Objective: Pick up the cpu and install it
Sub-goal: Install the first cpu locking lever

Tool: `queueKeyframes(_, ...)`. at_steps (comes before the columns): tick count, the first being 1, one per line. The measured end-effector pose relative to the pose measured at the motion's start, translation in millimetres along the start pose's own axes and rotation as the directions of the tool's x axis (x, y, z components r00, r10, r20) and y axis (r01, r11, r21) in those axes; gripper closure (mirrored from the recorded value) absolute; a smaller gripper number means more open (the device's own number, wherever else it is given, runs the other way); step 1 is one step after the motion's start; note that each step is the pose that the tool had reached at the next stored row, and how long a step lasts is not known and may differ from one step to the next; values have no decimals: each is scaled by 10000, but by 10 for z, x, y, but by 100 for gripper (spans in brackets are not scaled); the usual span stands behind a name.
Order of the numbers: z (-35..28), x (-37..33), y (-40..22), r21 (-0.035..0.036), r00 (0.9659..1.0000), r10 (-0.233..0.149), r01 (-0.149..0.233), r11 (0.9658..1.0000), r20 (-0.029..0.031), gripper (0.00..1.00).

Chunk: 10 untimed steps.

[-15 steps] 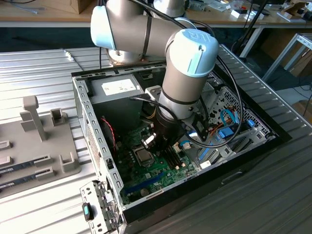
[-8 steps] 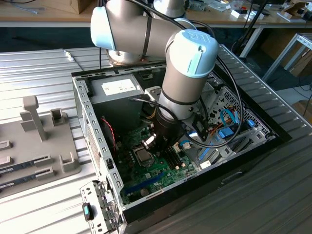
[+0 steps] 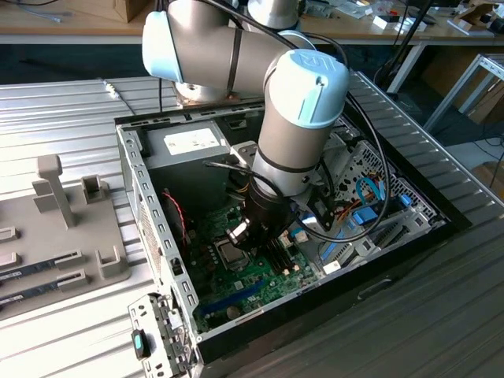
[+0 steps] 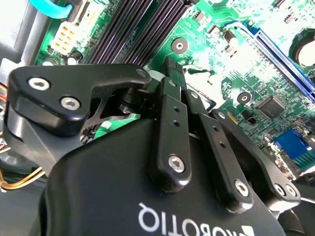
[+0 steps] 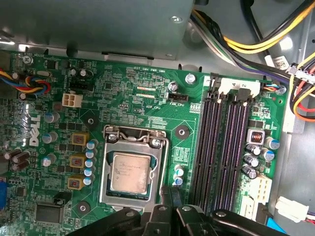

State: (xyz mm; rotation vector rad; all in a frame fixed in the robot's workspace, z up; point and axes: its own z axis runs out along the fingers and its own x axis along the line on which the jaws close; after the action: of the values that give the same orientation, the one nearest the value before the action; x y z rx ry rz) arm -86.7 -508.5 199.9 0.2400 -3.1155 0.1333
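The cpu (image 5: 130, 173) is seen seated flat inside the socket frame (image 5: 132, 169) on the motherboard (image 5: 123, 103), its silvery top exposed, with a narrow gap to the frame on every side. The gripper (image 5: 171, 195) is held just beside the socket frame, at the edge nearest the memory slots (image 5: 224, 147), with its fingers (image 4: 173, 78) brought close together and nothing gripped between them. Little free room is left there: a row of capacitors (image 5: 89, 160) lines the frame's far side. In the exterior view, the arm (image 3: 295, 134) is lowered into the open computer case (image 3: 157, 236), whose metal walls enclose the socket frame.
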Motion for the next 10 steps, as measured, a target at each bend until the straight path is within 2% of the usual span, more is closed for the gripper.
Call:
queueKeyframes(6,8,7,-49,-25,10000,-16,16,10000,6,90)
queueKeyframes(10,15,-18,-53,-90,10000,-66,66,9999,21,90)
